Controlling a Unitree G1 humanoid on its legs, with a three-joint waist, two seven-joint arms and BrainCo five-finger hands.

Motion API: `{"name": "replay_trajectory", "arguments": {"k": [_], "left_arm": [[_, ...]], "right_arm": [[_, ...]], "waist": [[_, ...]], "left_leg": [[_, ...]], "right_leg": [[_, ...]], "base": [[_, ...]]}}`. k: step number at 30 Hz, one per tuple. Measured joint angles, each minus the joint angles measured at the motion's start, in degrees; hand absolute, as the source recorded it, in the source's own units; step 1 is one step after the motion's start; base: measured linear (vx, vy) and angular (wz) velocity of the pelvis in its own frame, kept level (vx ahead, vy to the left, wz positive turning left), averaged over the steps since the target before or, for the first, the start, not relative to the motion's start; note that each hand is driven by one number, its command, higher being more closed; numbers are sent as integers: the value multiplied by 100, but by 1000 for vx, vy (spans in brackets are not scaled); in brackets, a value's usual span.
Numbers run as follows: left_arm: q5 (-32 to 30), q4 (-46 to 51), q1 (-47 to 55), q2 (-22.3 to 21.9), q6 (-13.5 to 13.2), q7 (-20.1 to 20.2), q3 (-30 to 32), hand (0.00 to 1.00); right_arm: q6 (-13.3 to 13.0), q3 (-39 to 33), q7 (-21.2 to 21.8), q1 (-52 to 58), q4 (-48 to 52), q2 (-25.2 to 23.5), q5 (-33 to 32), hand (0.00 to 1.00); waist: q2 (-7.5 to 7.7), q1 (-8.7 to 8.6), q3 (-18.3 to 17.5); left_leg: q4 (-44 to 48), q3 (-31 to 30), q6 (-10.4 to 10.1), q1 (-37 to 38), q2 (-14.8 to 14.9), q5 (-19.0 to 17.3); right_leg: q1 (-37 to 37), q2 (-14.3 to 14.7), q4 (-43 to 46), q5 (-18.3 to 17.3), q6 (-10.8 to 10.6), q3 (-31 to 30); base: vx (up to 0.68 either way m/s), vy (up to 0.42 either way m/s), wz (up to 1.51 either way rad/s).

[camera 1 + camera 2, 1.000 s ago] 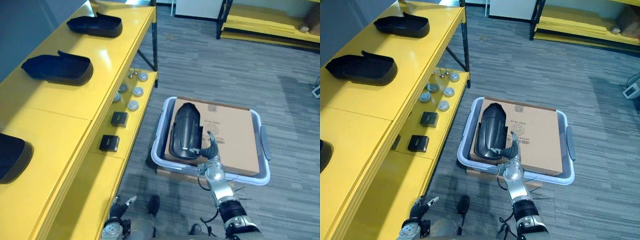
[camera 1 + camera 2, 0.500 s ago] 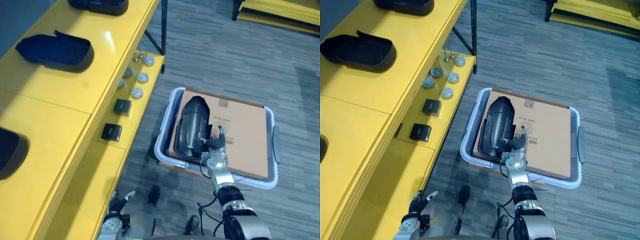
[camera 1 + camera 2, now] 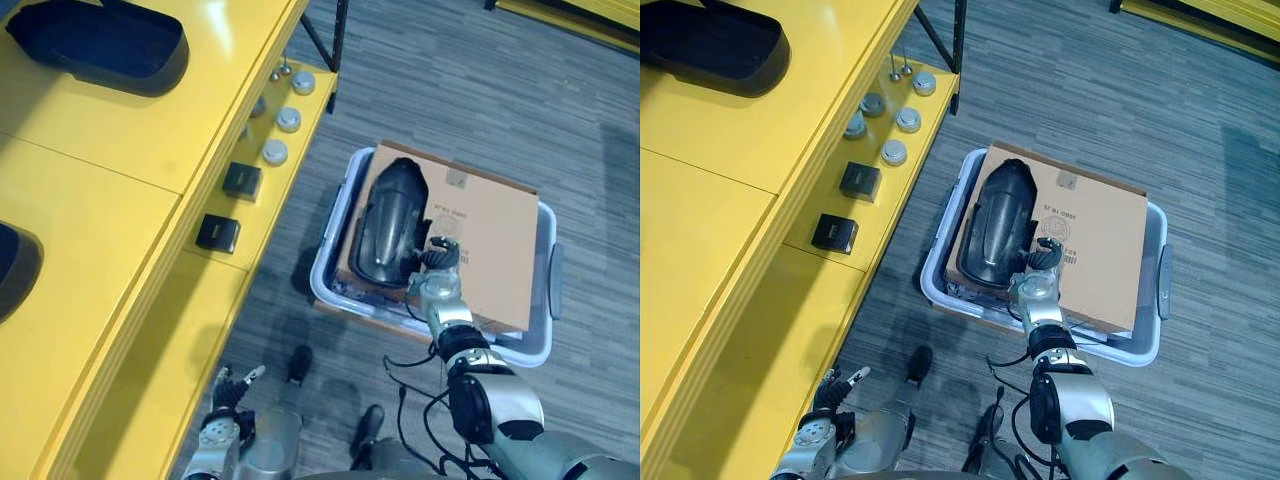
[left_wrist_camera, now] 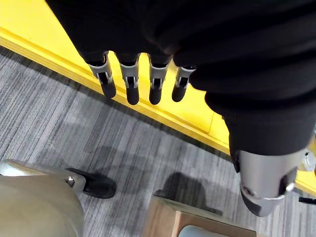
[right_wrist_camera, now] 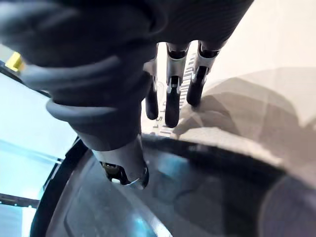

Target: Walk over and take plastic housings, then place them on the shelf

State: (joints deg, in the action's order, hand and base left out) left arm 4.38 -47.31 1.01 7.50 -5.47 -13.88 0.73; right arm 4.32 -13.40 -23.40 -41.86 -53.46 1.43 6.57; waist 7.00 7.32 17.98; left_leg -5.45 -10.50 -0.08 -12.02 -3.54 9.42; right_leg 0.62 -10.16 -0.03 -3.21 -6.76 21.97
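**Floor bin with one housing beside the yellow shelf**

Grey striped carpet floor (image 3: 480, 120), seen from above, with a yellow shelf (image 3: 100, 180) along the robot's left. Two black plastic housings lie on the shelf's top, one far (image 3: 100, 45) and one cut off at the picture's edge (image 3: 15, 265). On the lower level lie two small black boxes (image 3: 241, 180) and several round silver discs (image 3: 275, 152).

A pale bin (image 3: 318, 285) stands on the floor and holds a flat cardboard box (image 3: 490, 240). A further black housing (image 3: 390, 220) lies on the box's left part.

The right hand (image 3: 438, 285) is at the housing's near end. Its fingers (image 5: 172, 106) reach out over the cardboard and its thumb (image 5: 126, 170) is over the housing's rim, the hand partly shut and still closing. Contact cannot be told.

The left hand (image 3: 228, 388) hangs low beside the shelf with straight fingers (image 4: 132, 84), holding nothing.
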Motion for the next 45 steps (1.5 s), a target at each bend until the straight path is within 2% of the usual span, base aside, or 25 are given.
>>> {"name": "replay_trajectory", "arguments": {"k": [3,9,15,22,27,29,31,35,36,41,45], "left_arm": [[98,1,-10,0,-6,0,2,0],[176,-2,-11,-1,-5,4,0,0],[189,-1,-11,-2,-5,8,-3,0],[282,210,53,-92,4,-25,-63,0],[280,1106,213,-266,-29,-130,-245,0],[272,1491,271,-290,-51,-132,-333,0],[270,1849,280,-297,-66,-140,-454,0],[265,2926,364,-352,-146,-251,-690,0],[265,3347,378,-396,-202,-283,-737,0],[268,4986,432,-489,-395,-475,-792,0],[267,5756,239,-493,-445,-648,-902,0]], "right_arm": [[-5,52,26,-147,-131,-48,-49,100],[6,120,236,-165,-170,-115,-180,100],[10,267,231,-155,-76,-150,-201,100],[67,762,99,901,1794,-250,-28,100],[57,740,-97,1583,2786,-291,320,100],[44,746,-189,1747,3080,-286,345,100],[-50,749,-264,1902,3318,-283,396,100],[-181,810,-287,2341,3910,-286,539,100],[-218,880,-311,2437,4124,-268,608,100],[-395,1214,-438,2462,4826,-256,1208,100],[-417,1549,-435,2465,5164,-203,1626,100]], "waist": [[9,-4,94],[10,-6,105],[8,-26,106],[13,-39,103],[16,-78,91],[12,-180,78],[9,-199,35],[-28,-202,-350],[-82,-229,-411],[-184,-339,-518],[-237,-337,-707]], "left_leg": [[0,57,-4,52,75,-3],[-2,107,-20,83,111,-14],[-36,123,-51,87,157,-35],[-8,141,-64,86,174,-45],[-2,96,-39,81,152,-28],[-1,33,-30,92,140,-21],[0,-15,-31,95,131,-21],[2,-96,-31,91,73,-22],[3,-183,-30,109,52,-20],[3,-258,-29,215,15,-20],[3,-277,-28,226,-9,-19]], "right_leg": [[9,63,1,79,112,-49],[6,79,12,93,103,-156],[-4,111,15,103,85,-184],[-53,108,41,104,80,-251],[-59,99,42,102,78,-252],[-11,101,39,90,64,-185],[13,103,38,66,47,-161],[64,65,34,-41,3,-68],[120,63,30,-51,4,37],[213,38,72,-112,4,164],[212,14,114,-142,-14,178]], "base": [[12,-9,-11],[-28,11,-5],[-88,17,-4],[-34,16,-5],[0,0,0],[12,2,15],[12,-1,16],[31,-6,14],[21,-11,29],[-25,9,11],[-23,13,3]]}}
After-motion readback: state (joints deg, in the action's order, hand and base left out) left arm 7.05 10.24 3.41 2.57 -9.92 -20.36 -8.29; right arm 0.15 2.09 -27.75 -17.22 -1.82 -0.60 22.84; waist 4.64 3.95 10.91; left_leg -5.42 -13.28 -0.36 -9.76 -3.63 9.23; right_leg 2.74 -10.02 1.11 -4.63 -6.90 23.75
